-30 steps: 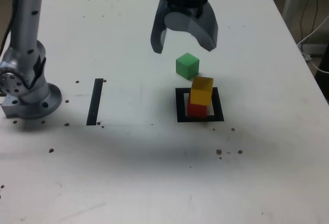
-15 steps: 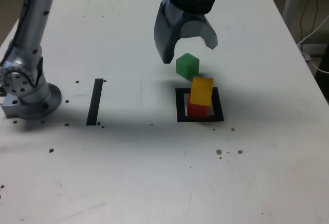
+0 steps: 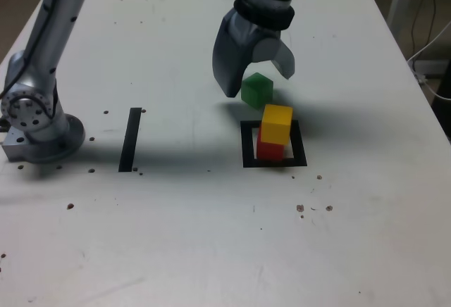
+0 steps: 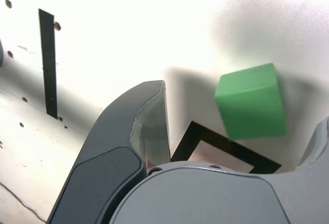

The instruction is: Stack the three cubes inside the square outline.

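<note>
A broad white worktop, matte and dotted with small dark spots, carried everything. The grey metal robot arm rose from a round base at the exterior view's left, and its wrist came down over the far half of the worktop. The dark grey, curved jaws at its end stood wide open, tips pointing down, with nothing in their hold; they hung above the worktop close to the green cube, which in the wrist view showed in the gap between them, ungripped.

The square outline, a flat frame of thick black tape with a white centre, lay right of the middle in the exterior view. A single straight strip of black tape lay well apart from it, towards the exterior view's left.

The three cubes looked equal in size. The matte red cube sat inside the square outline, and the matte yellow cube rested on top of it, covering much of it from the exterior view. The matte green cube stood on the worktop outside the outline, just beyond its far side and a little to the exterior view's left of the stacked pair.
</note>
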